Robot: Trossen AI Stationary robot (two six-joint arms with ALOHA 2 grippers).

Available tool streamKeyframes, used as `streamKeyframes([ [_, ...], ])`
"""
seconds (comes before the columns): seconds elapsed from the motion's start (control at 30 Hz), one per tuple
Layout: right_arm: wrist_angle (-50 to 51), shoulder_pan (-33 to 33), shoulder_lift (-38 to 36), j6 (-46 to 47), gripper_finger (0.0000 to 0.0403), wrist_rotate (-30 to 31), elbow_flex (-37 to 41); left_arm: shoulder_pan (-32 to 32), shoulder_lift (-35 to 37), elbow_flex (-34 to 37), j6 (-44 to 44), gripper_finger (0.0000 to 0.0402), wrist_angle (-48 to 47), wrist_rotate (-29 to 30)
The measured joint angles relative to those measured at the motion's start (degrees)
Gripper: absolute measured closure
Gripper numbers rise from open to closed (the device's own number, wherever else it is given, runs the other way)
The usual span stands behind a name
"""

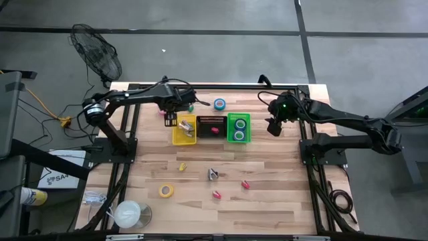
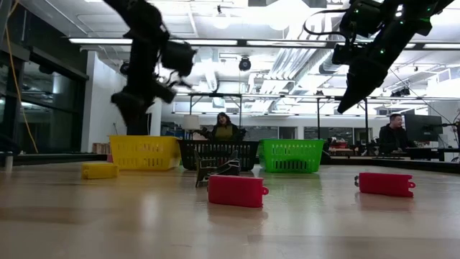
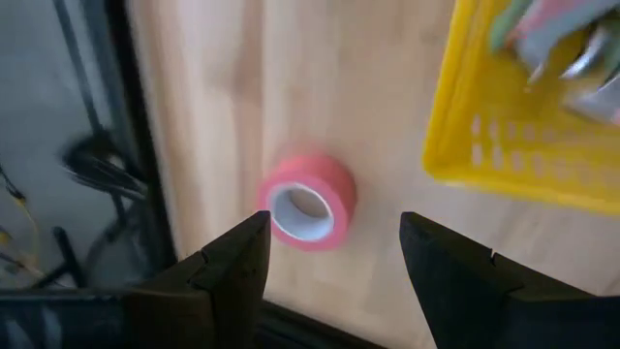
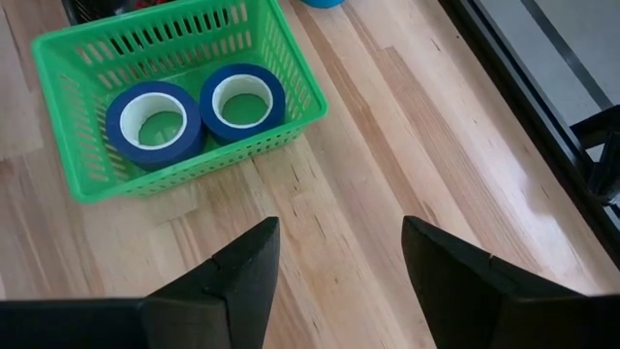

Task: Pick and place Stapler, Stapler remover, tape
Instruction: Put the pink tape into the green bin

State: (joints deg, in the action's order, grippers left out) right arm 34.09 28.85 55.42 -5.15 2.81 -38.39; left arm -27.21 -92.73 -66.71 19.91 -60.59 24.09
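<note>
Wooden table (image 4: pixel 407 145) smooth, slightly glossy; green basket (image 4: pixel 291 116) perforated plastic.

Green basket (image 4: pixel 291 73) of slotted mesh holds two blue tape rolls (image 4: pixel 153 121) — pink roll (image 3: pixel 308 201) on pale wood-grain surface (image 4: pixel 407 145), yellow basket (image 3: pixel 504 145) beside.

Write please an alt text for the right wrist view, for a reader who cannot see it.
A green basket on a wooden table holds two blue tape rolls lying flat side by side. The right gripper hangs above bare wood beside the basket, its dark jaws open and holding nothing.
</note>
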Motion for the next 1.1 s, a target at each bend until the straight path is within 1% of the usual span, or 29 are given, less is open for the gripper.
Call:
streamKeyframes([
  [0.2,-0.1,0.0,0.0,-0.2,0.0194,0.0,0.0,-3.1,2.4,7.1,-0.5,0.0176,4.6,-1.4],
  [0.27,-0.1,0.0,0.0,-0.2,0.0194,0.2,0.0,-4.5,2.4,8.0,0.3,0.0176,7.3,-1.9],
  [0.37,-0.1,0.0,0.0,-0.2,0.0194,0.2,0.0,-6.4,2.9,9.1,2.5,0.0176,8.8,-3.1],
  [0.5,-0.1,0.0,0.0,0.1,0.0194,0.2,0.0,-9.2,2.8,10.5,5.2,0.0176,11.5,-6.6],
  [0.77,-0.1,0.0,0.0,0.2,0.0194,0.2,0.0,-14.6,2.8,13.4,8.0,0.0176,17.1,-10.3],
  [0.9,-0.6,0.0,0.0,0.2,0.0194,0.2,0.0,-16.4,2.8,14.7,8.4,0.0176,18.7,-13.1],
  [1.1,-1.6,0.0,0.0,0.2,0.0194,0.2,0.0,-17.5,2.8,16.5,8.3,0.0177,20.9,-14.2],
])
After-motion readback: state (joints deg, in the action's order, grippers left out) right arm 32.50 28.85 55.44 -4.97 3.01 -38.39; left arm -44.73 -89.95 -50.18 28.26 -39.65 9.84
